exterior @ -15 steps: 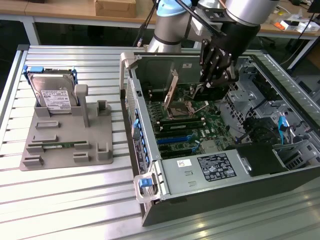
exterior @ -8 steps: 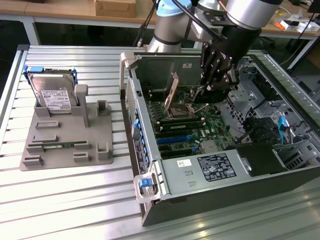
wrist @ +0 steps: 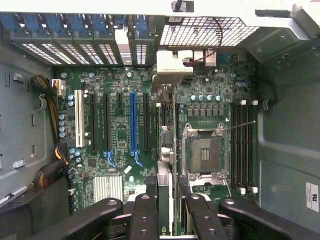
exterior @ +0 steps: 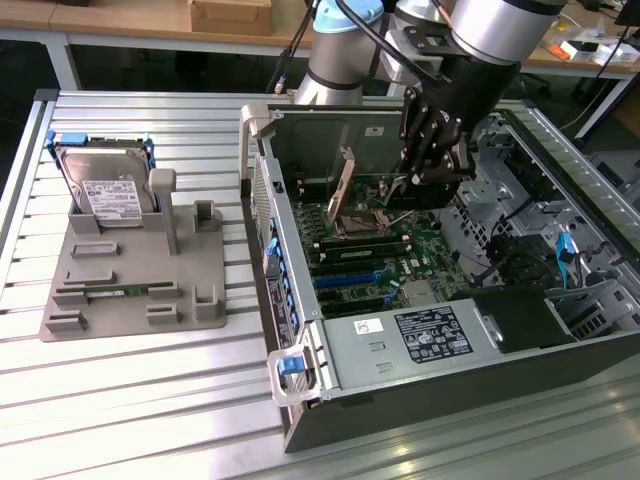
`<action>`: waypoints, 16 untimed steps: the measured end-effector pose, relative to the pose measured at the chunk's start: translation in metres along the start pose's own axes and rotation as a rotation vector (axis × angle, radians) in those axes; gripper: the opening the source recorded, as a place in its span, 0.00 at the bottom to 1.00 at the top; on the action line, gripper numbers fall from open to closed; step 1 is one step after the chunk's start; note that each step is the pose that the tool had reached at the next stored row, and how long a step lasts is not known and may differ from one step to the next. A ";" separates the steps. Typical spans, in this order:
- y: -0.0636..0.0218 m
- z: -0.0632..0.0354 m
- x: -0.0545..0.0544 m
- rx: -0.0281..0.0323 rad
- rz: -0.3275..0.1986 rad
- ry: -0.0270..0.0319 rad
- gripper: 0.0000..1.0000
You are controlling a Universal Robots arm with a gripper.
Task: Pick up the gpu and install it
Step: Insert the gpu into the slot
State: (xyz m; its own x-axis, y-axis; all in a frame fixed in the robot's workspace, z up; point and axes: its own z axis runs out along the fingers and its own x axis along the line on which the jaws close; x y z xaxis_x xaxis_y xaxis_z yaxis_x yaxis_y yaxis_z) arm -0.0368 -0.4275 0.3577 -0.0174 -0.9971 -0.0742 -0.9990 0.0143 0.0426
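Gripper [wrist: 165,194] holds one gpu [wrist: 165,150] over motherboard [wrist: 120,142]; one hard drive [exterior: 105,187] on stand [exterior: 135,272].

Robotics lab, slatted aluminium workbench [exterior: 150,400], robot arm [exterior: 500,30], opened computer case [exterior: 420,410], wooden desks [exterior: 120,20] behind

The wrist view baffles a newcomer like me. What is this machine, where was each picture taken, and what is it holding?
The machine is a robot arm, silver jointed tubes ending in a black gripper. The exterior view comes from a camera off the arm; the wrist view from one on its wrist, looking past the fingers. On the slatted metal table lie an open grey computer case, green motherboard showing, and a grey plastic rack holding a silver hard drive. The gripper is shut on the gpu, a thin black card with a silver-beige bracket, edge-on above the motherboard.
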 end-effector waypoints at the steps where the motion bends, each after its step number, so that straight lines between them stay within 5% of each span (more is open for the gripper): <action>1: 0.0000 0.0003 0.000 0.0001 0.001 -0.0002 0.27; 16: 0.0057 0.0133 0.010 0.0018 0.024 -0.0011 0.27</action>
State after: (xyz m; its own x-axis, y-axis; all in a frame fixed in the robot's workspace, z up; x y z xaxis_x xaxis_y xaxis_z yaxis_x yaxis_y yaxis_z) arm -0.0433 -0.4360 0.3439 -0.0418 -0.9964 -0.0743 -0.9983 0.0387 0.0426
